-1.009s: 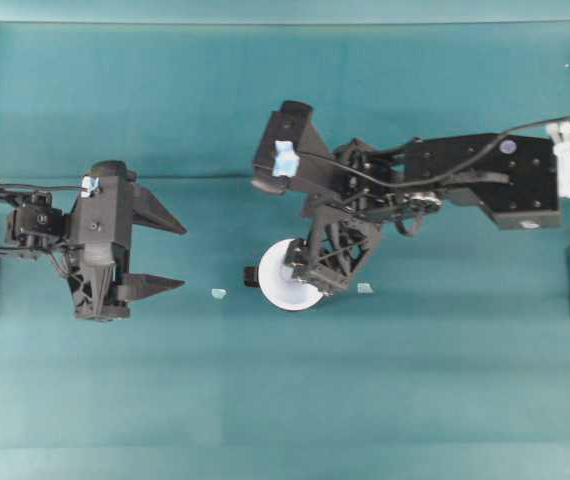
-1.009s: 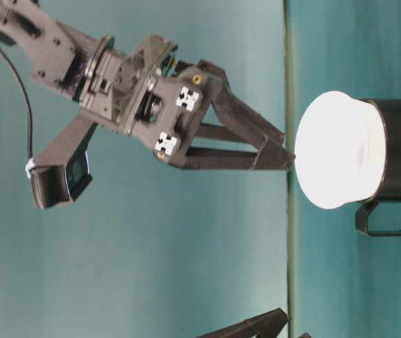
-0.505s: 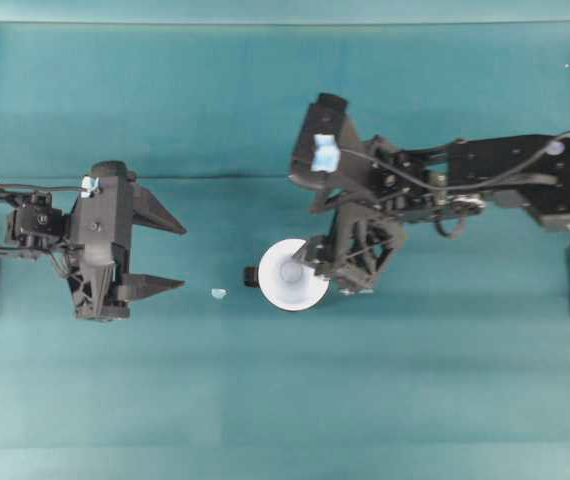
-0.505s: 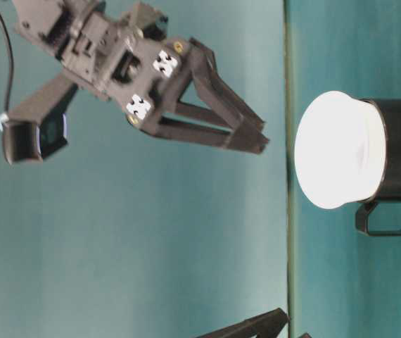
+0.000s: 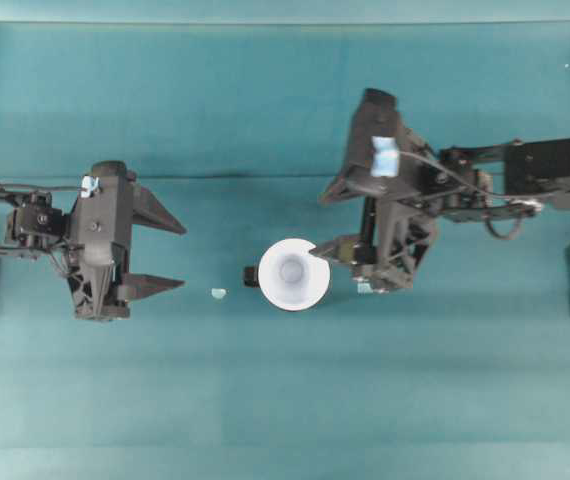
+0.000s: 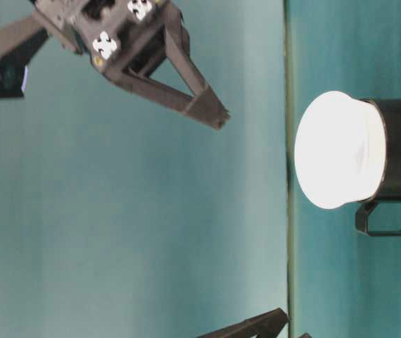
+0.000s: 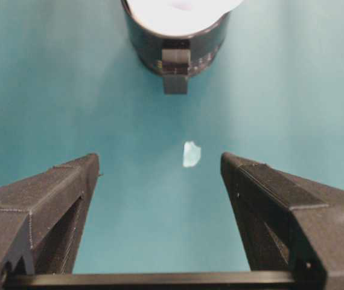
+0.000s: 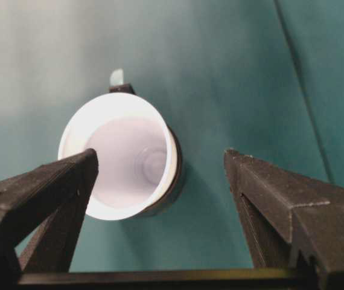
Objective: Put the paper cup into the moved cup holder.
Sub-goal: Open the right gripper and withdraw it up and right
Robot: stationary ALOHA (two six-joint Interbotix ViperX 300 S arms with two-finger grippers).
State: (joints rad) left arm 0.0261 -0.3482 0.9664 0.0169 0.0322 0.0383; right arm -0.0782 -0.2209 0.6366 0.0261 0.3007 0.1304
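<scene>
The left pincer (image 5: 160, 253) is seen resting at the left of the surface (image 5: 265, 400), fingers spread and empty. At centre, the paper cup (image 5: 293, 274) is seated in the cup holder (image 6: 397, 179). To the right, the right pincer (image 5: 337, 248) is held apart, clear of the rim. Placement is judged done; only withdrawal is called for.

- paper cup (image 5: 292, 274) sits in the cup holder (image 6: 399, 160), mid bench (image 5: 285, 390)
- left tool (image 5: 155, 253) well off left, right tool (image 5: 340, 240) just right
</scene>
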